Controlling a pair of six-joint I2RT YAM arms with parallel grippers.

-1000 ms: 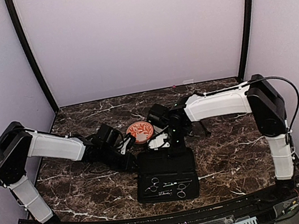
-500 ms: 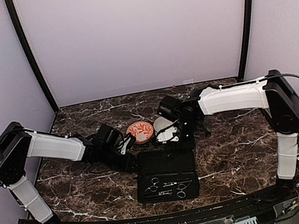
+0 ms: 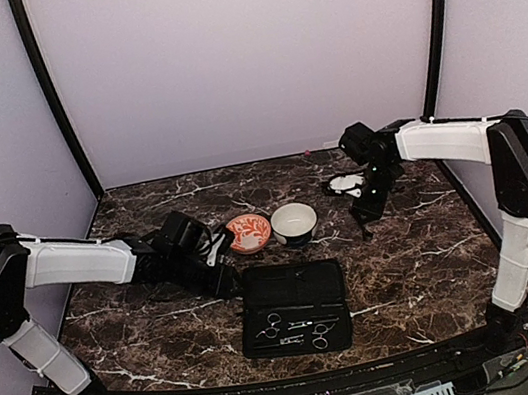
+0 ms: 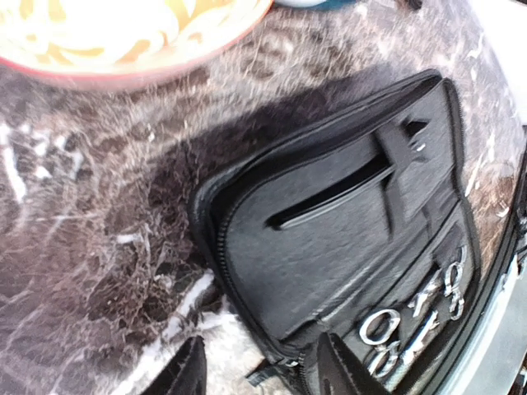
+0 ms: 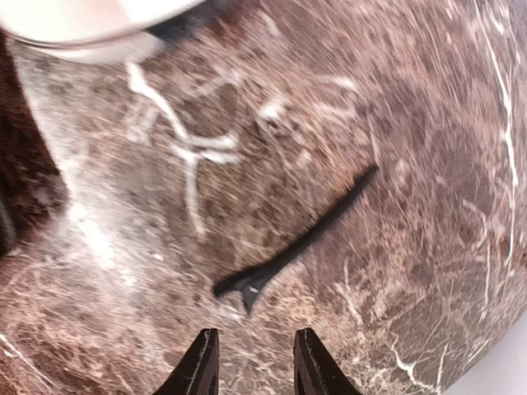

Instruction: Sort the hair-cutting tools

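The black case (image 3: pixel 294 306) lies open at the table's front middle, with silvery scissors (image 3: pixel 271 330) and other small tools (image 3: pixel 318 335) in its near half. My left gripper (image 3: pixel 226 283) is open and empty at the case's far left corner. In the left wrist view the gripper (image 4: pixel 263 374) straddles the zipper edge of the case (image 4: pixel 329 239), and scissor rings (image 4: pixel 383 329) show beyond it. My right gripper (image 3: pixel 365 209) is open and empty over the table's right back. In the right wrist view it (image 5: pixel 254 366) hovers just short of a slim dark stick (image 5: pixel 296 245) lying on the marble.
An orange-patterned bowl (image 3: pixel 247 231) and a white bowl (image 3: pixel 294 223) stand side by side behind the case. The orange bowl's rim (image 4: pixel 123 58) fills the top of the left wrist view. The white bowl's rim (image 5: pixel 74 29) shows at the top left of the right wrist view.
My right arm has swung from over the case's far edge to the right back of the table, uncovering the white bowl. My left gripper has stayed at the case's corner.
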